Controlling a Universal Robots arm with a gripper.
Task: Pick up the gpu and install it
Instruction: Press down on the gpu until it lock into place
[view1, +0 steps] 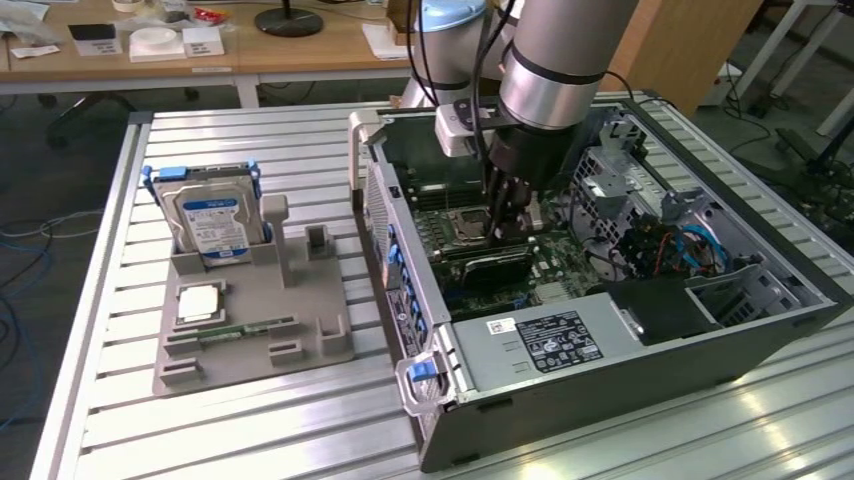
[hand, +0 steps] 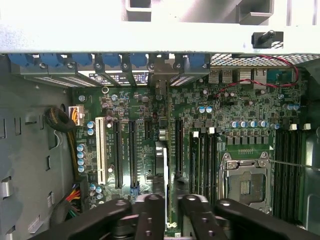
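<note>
Standing in a grey holder (view1: 314, 345) toward the tabletop's (view1: 267, 430) edge on the exterior view's left was a hard drive (view1: 214, 225), while toward the opposite edge, inside the open computer case (view1: 441, 390), the gripper (view1: 507, 232) (hand: 172, 200) sat over the upright gpu (view1: 483, 265) (hand: 161, 165) on the motherboard (hand: 240, 115), and I could not tell whether it clamped the card.

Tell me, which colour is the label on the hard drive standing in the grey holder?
Blue and white, best in the exterior view: hard drive.
</note>
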